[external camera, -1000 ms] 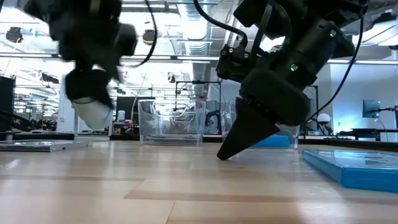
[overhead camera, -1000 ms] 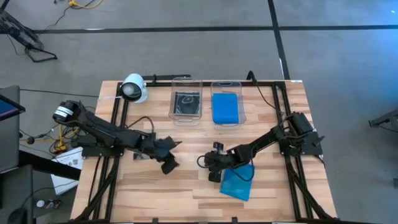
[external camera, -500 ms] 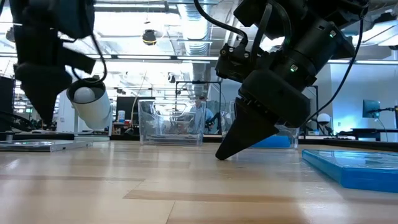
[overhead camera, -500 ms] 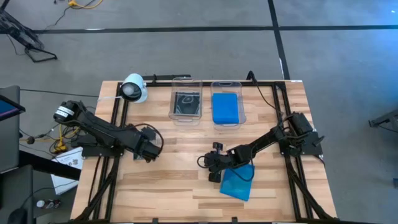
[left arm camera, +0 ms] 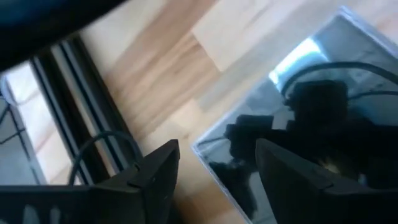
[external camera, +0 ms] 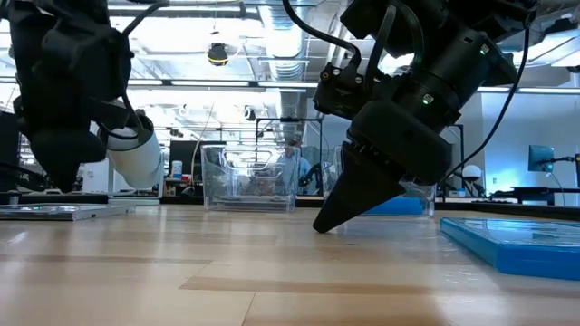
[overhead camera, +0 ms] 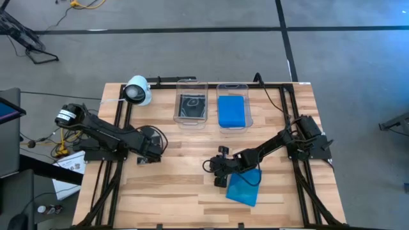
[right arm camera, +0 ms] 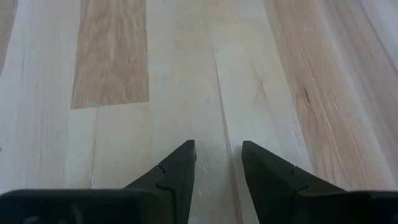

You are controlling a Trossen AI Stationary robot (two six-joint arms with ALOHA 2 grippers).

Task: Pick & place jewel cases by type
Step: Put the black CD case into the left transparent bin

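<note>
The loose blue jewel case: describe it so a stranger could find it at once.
Start at the wooden table and go to its front edge, away from the two clear tubs. The blue jewel case lies flat there, skewed, beside the right claw. Unlike the other blue case, it sits on bare wood, not in a tub.

overhead, table-level, two close wrist views

You won't find any readable text, label, brand, number or sign in these views. Nothing legible shows on the jewel cases [overhead camera: 243,188], the clear tubs [overhead camera: 192,102], the arms or the table [overhead camera: 192,191], nor in the room behind.
</note>
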